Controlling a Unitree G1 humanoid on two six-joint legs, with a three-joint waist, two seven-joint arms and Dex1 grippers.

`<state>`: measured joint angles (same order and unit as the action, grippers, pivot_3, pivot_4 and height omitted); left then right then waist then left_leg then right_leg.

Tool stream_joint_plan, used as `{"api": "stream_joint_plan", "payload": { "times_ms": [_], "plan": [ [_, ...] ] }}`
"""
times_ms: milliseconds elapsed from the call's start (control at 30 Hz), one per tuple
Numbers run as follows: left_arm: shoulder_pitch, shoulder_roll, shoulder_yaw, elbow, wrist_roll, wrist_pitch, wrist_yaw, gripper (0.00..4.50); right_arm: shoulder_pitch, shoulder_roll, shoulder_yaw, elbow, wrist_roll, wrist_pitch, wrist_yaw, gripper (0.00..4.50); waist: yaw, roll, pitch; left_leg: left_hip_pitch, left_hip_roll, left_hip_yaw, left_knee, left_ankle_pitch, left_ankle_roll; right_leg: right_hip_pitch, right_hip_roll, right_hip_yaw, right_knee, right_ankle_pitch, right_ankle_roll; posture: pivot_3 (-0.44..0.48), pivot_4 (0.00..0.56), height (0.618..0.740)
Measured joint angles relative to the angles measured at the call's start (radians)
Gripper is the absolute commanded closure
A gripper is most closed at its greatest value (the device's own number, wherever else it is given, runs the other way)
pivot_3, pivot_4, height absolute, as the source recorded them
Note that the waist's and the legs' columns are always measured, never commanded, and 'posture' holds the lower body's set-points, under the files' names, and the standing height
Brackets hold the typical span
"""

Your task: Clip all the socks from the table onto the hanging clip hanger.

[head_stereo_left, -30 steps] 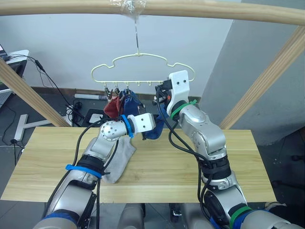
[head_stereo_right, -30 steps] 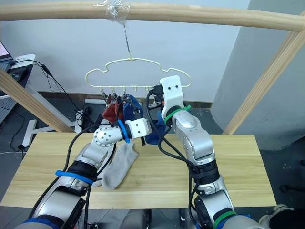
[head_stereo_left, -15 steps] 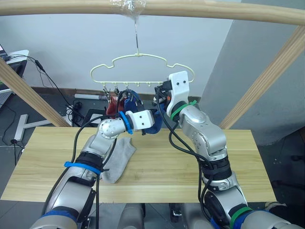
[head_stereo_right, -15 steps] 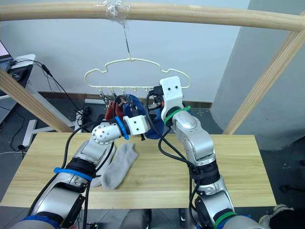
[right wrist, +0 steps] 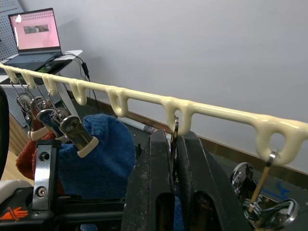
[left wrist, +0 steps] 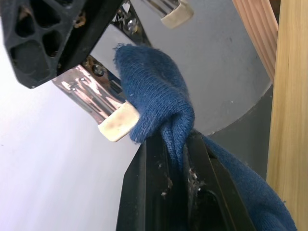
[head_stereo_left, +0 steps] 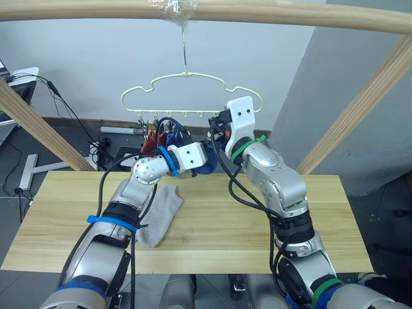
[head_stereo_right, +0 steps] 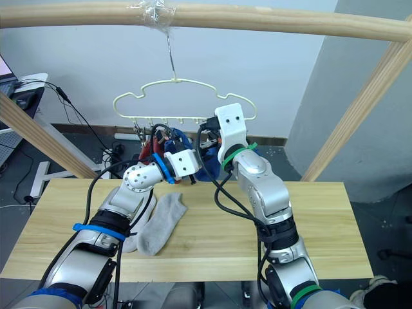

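The pale clip hanger hangs from the wooden pole. My right gripper is shut on one of its metal clips. In the left wrist view that clip's two arms stand spread beside the edge of a blue sock. My left gripper is shut on this blue sock and holds it up just under the right gripper. A red sock and another blue sock hang from clips further left. A light grey sock lies on the table under my left arm.
A round wooden pole crosses overhead, with slanted poles at left and right. A laptop sits on a side stand beyond the table's left end. Cables lie on the floor behind.
My left gripper has lifted the blue sock up and closer to the clip held by the right gripper. The right arm and the grey sock have stayed put.
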<state>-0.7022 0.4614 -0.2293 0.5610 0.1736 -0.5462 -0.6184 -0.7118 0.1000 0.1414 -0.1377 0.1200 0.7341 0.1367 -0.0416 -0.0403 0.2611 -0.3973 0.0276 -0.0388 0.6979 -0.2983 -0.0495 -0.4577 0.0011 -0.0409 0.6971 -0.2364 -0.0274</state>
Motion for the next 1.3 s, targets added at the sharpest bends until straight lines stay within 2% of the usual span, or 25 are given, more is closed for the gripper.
{"api": "stream_joint_plan", "payload": {
  "times_ms": [100, 133, 167, 367, 633, 833, 1000, 1200, 1233, 1300],
  "plan": [
    [0.000, 0.000, 0.000, 0.001, 0.000, 0.000, 0.007, 4.49, 0.001, 0.003, -0.001, 0.000, 0.000, 0.003, -0.009, 4.50, 0.000, 0.000, 0.000, 0.000, 0.000, 0.000, 0.000, 0.000, 0.000, 0.000, 0.000, 0.000, 0.000, 0.000, 0.000, -0.076, 0.242, 0.692],
    [0.000, 0.000, 0.000, 0.001, 0.000, 0.000, 0.011, 4.50, 0.001, 0.006, -0.003, 0.000, 0.000, 0.004, -0.012, 3.93, 0.000, 0.000, 0.000, 0.000, 0.000, 0.000, 0.000, 0.000, 0.000, 0.000, 0.000, 0.000, 0.000, 0.000, 0.000, -0.076, 0.242, 0.692],
    [0.000, 0.000, 0.000, 0.002, 0.000, 0.000, 0.016, 4.50, 0.003, 0.010, -0.005, -0.001, 0.001, 0.005, -0.014, 3.67, 0.000, 0.000, 0.000, 0.000, 0.000, 0.000, 0.000, 0.000, 0.000, 0.000, 0.000, 0.000, 0.000, 0.000, 0.000, -0.076, 0.242, 0.692],
    [0.000, -0.003, 0.000, 0.003, 0.003, -0.008, 0.030, 4.50, 0.005, 0.012, -0.011, -0.005, 0.003, 0.016, -0.021, 1.36, 0.001, 0.000, 0.000, 0.000, 0.000, 0.000, 0.000, 0.000, 0.000, 0.000, 0.000, 0.000, 0.000, 0.000, 0.000, -0.076, 0.242, 0.692],
    [0.003, -0.005, 0.000, 0.003, 0.005, -0.027, 0.039, 4.50, 0.039, -0.016, -0.020, -0.065, 0.023, 0.042, -0.003, 1.36, 0.001, 0.000, 0.000, 0.000, 0.000, 0.000, 0.000, 0.000, 0.000, 0.000, 0.000, 0.000, 0.000, 0.000, 0.000, -0.076, 0.242, 0.692],
    [0.057, -0.017, 0.023, -0.032, -0.096, 0.083, -0.047, 2.71, 0.115, -0.107, 0.007, -0.199, 0.040, 0.085, 0.052, 1.33, -0.001, 0.000, 0.000, 0.000, 0.000, 0.000, 0.000, 0.000, 0.000, 0.000, 0.000, 0.000, 0.000, 0.000, 0.000, -0.077, 0.246, 0.692],
    [0.142, -0.003, 0.024, -0.162, -0.194, 0.226, -0.176, 1.32, 0.167, -0.165, 0.030, -0.271, 0.039, 0.087, 0.072, 1.33, -0.004, 0.000, 0.000, 0.000, 0.000, -0.001, 0.000, 0.000, 0.000, 0.000, 0.000, 0.000, 0.000, -0.001, 0.001, -0.081, 0.247, 0.692],
    [0.243, 0.071, 0.066, -0.366, -0.340, 0.460, -0.311, 1.32, 0.205, -0.146, 0.037, -0.320, 0.013, 0.083, 0.016, 1.33, -0.013, 0.000, 0.000, 0.001, 0.001, -0.001, 0.000, 0.000, 0.000, 0.001, 0.001, 0.000, 0.000, -0.003, 0.004, -0.076, 0.245, 0.692],
    [0.254, 0.085, 0.075, -0.396, -0.357, 0.496, -0.316, 1.30, 0.214, -0.125, 0.036, -0.320, -0.002, 0.079, -0.015, 1.70, -0.013, 0.000, 0.000, 0.001, 0.001, -0.001, 0.000, 0.000, 0.000, 0.001, 0.001, 0.000, 0.000, -0.003, 0.004, -0.076, 0.245, 0.692],
    [0.257, 0.095, 0.094, -0.415, -0.370, 0.529, -0.317, 1.30, 0.220, -0.104, 0.036, -0.319, -0.021, 0.076, -0.052, 2.18, -0.013, 0.000, 0.000, 0.001, 0.000, -0.001, 0.000, 0.000, 0.000, 0.001, 0.001, 0.000, 0.000, -0.003, 0.004, -0.069, 0.244, 0.692]
  ]
}}
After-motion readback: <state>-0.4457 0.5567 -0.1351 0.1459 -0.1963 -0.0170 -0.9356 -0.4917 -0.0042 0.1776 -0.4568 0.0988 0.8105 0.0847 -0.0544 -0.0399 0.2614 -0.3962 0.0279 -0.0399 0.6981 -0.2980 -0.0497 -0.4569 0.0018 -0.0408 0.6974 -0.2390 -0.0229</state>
